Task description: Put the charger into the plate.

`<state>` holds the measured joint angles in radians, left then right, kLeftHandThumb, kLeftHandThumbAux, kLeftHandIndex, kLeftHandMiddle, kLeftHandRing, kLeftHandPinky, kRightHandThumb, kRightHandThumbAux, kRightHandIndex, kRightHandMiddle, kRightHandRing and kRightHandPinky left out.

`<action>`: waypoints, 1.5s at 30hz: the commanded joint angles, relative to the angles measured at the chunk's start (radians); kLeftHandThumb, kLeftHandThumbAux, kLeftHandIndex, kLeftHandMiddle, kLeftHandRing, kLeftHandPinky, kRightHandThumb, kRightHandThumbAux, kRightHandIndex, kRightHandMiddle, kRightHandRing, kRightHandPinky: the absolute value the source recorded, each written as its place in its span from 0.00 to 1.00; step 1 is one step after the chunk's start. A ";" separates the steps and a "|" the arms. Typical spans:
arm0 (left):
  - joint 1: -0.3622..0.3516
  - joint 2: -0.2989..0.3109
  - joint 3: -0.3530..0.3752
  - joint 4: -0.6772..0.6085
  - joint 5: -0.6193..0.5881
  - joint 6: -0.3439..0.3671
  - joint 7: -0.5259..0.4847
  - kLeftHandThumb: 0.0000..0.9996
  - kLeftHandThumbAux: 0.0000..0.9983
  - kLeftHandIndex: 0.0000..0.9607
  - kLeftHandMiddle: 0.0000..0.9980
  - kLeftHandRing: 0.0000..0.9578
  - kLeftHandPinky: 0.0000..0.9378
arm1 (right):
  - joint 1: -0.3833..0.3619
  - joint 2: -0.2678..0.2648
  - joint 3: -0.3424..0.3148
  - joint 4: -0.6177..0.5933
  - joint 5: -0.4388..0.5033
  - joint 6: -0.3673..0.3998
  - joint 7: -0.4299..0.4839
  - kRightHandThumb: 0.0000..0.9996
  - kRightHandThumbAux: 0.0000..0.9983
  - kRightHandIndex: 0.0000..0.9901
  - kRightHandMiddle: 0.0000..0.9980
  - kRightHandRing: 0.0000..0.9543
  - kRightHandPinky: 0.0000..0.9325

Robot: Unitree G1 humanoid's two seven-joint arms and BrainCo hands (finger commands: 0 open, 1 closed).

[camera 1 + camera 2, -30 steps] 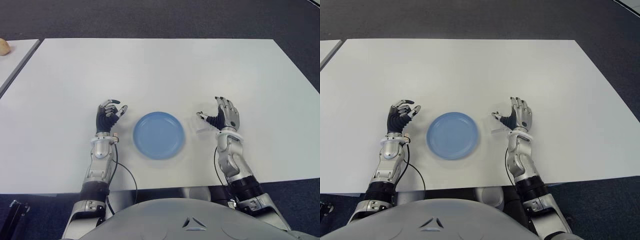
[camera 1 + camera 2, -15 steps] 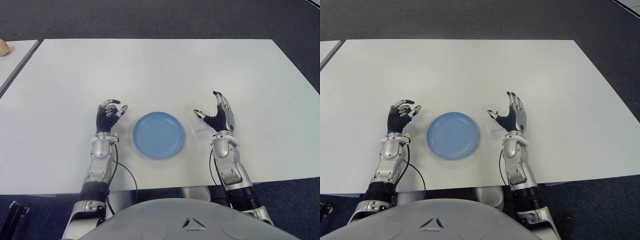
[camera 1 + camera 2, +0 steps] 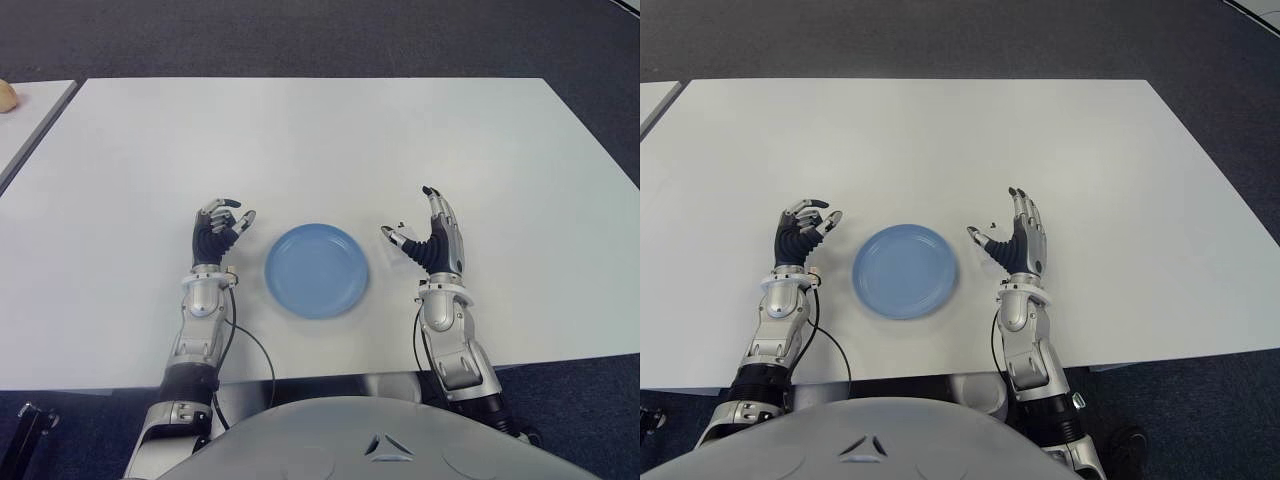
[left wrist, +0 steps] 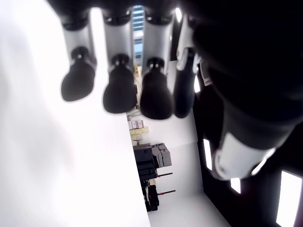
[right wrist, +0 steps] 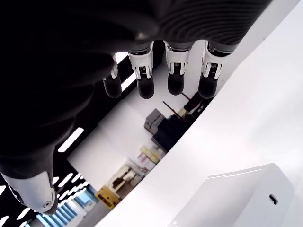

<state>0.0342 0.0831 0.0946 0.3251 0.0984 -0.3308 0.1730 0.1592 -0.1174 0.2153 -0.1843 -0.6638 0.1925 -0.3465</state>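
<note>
A round blue plate (image 3: 317, 270) lies empty on the white table (image 3: 320, 140), between my two hands. My right hand (image 3: 420, 232) stands upright just right of the plate, fingers stretched and thumb out toward the plate, holding nothing. The white charger (image 5: 239, 196) shows in the right wrist view as a block with a small port, lying on the table below the palm, apart from the fingers (image 5: 175, 75). I cannot pick it out in the eye views. My left hand (image 3: 222, 225) stays idle left of the plate, fingers loosely bent and empty.
A second pale table (image 3: 25, 120) adjoins at the far left, with a beige object (image 3: 8, 95) at its edge. Dark carpet (image 3: 320, 35) surrounds the table. The table's front edge (image 3: 330, 370) runs close to my body.
My right hand has shifted left toward the plate and turned more upright, with its forearm swinging in under it. The left hand and the plate have not moved.
</note>
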 commanded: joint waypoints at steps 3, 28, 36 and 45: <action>0.007 -0.005 -0.009 0.024 0.004 -0.008 -0.007 0.71 0.72 0.45 0.78 0.80 0.80 | 0.038 0.023 0.019 -0.021 0.007 -0.019 0.003 0.08 0.61 0.00 0.00 0.00 0.01; -0.001 -0.017 0.000 0.042 0.003 -0.024 0.003 0.71 0.72 0.46 0.78 0.80 0.81 | -0.075 0.150 0.039 0.166 -0.155 0.540 0.061 0.29 0.25 0.00 0.00 0.00 0.00; 0.000 -0.018 0.003 0.045 -0.006 -0.029 -0.004 0.71 0.72 0.46 0.78 0.79 0.80 | -0.104 0.103 0.049 0.183 -0.178 0.613 0.150 0.26 0.25 0.00 0.00 0.00 0.00; -0.001 -0.018 0.005 0.048 -0.007 -0.036 0.000 0.71 0.72 0.46 0.78 0.80 0.81 | -0.116 0.087 0.042 0.181 -0.165 0.634 0.190 0.27 0.26 0.00 0.00 0.00 0.00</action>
<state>0.0296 0.0684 0.0988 0.3574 0.0938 -0.3660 0.1730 0.0113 -0.0263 0.2701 -0.0438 -0.8641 0.7681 -0.2108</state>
